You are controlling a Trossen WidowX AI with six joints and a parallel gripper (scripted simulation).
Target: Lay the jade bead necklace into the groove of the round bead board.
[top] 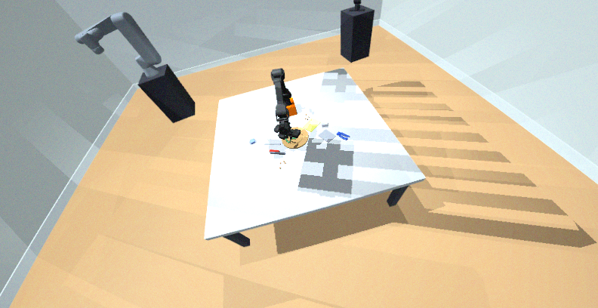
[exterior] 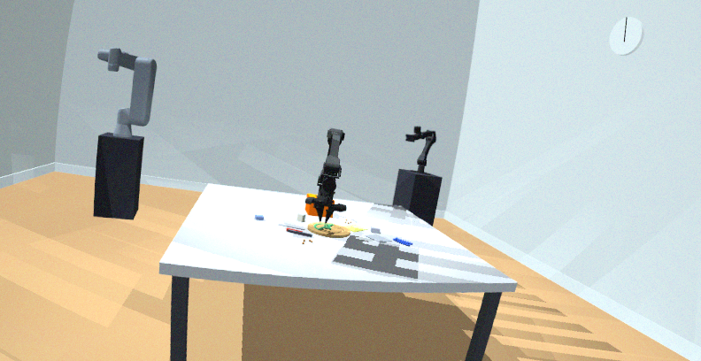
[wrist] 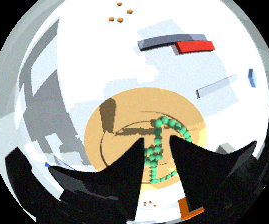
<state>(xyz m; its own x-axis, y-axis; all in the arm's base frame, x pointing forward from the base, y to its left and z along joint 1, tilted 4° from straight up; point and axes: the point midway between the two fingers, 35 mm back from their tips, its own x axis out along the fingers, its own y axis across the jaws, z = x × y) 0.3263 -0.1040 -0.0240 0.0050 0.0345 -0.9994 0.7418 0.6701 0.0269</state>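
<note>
The round tan bead board [top: 303, 140] [exterior: 339, 233] [wrist: 130, 100] lies on the table, its groove a thin dark ring. The jade bead necklace [wrist: 172, 122] lies on the board as green beads, also visible in the exterior view. One stretch curves along the board's right side in the wrist view, and another runs inward to a bunch near the fingertips. My gripper [exterior: 323, 222] [wrist: 157, 138] points down low over the board, partly open. Some beads show in the narrow gap between its fingers, with no contact visible on both sides. The fingers hide part of the necklace and groove.
An orange block [top: 291, 109] [exterior: 311, 206] stands behind the board. A red and dark tool [top: 275, 151] [exterior: 297, 232] [wrist: 195, 47], a small blue block [top: 252, 141] [exterior: 258, 217], a yellow sheet [top: 311, 124] and a blue item [top: 343, 135] [exterior: 402, 241] lie around it.
</note>
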